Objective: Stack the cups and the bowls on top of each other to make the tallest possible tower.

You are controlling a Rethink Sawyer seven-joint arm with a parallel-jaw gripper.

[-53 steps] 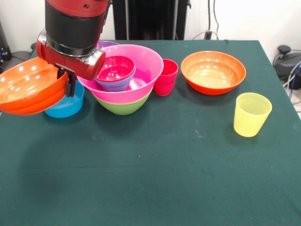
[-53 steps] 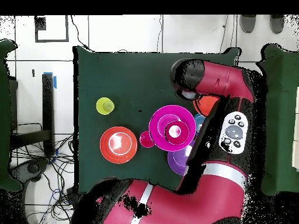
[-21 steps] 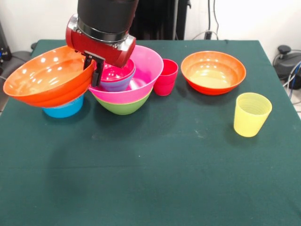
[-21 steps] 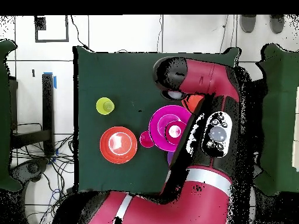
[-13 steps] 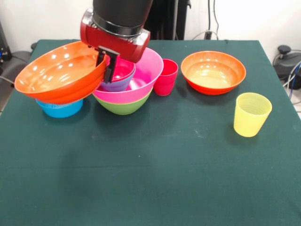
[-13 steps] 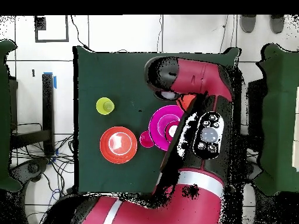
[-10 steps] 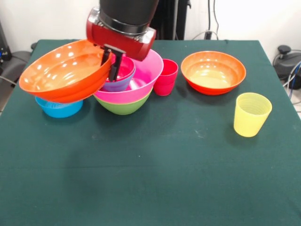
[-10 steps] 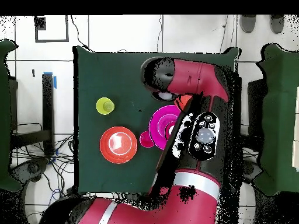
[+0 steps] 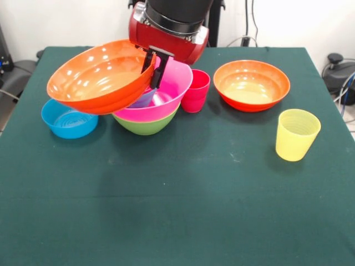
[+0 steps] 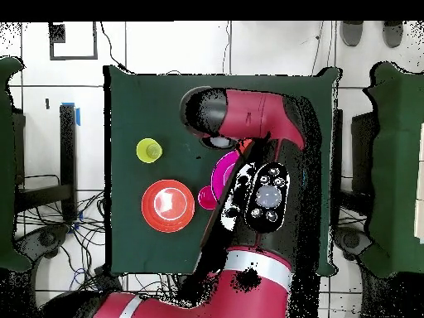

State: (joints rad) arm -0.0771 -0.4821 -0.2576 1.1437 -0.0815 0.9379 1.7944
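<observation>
Orange bowl carried tilted over the tower

On the green desk (image 9: pixel 183 194), the arm's pincer (image 9: pixel 156 67) pinches the right-hand rim of a wide orange bowl (image 9: pixel 100 77), which hangs tilted, its open side facing up and toward the camera. The tower (image 9: pixel 158 105), pink bowl nested in the green one, stands directly under the pincer, so the held bowl's centre lies off to the picture's left of the stack, partly above a small blue bowl (image 9: pixel 69 118). Judged from this, centring calls for a shift toward picture right. Second orange bowl (image 9: pixel 251 85), yellow cup (image 9: pixel 297 134) and red cup (image 9: pixel 196 90) wait unstacked.
</observation>
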